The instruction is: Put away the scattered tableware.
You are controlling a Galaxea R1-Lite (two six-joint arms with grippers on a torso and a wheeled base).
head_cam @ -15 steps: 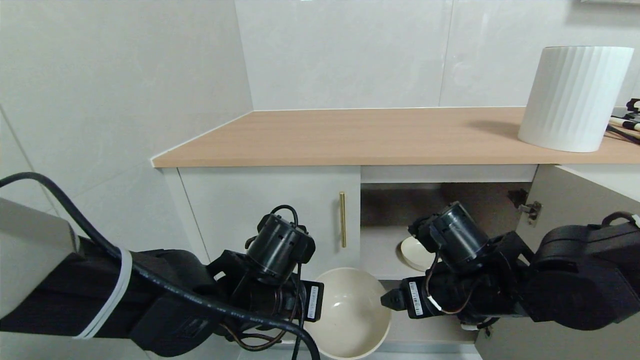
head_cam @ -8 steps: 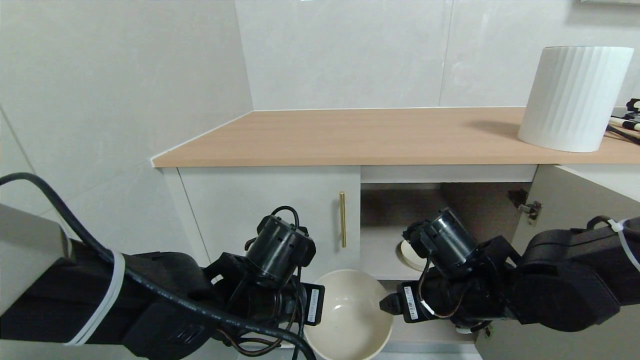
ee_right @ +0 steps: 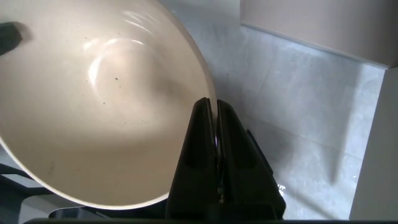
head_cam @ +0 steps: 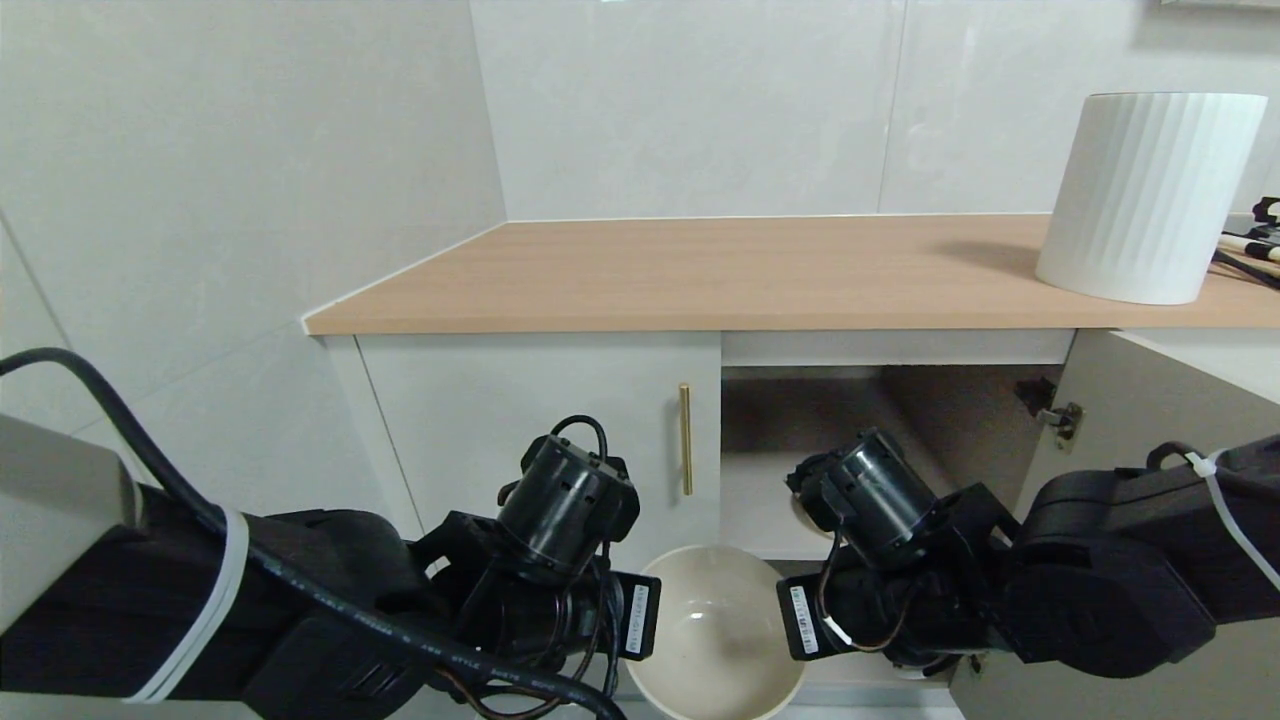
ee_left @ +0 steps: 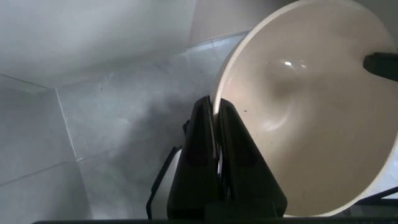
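Low before the cabinet (head_cam: 540, 420), the left gripper (head_cam: 645, 622) was clamped on the left rim of the cream bowl (head_cam: 715, 640) and the right gripper (head_cam: 792, 620) was pinched shut on the opposite rim, the bowl hanging mouth-up between them. The step in hand looked like stowing it; next, the left gripper would need to open and let go, leaving the bowl to the right gripper.

Pale tiled walls (head_cam: 250, 150), wooden countertop (head_cam: 750, 270), white cabinet (head_cam: 540, 400) with brass handle (head_cam: 685, 438), right door (head_cam: 1130, 400) open.
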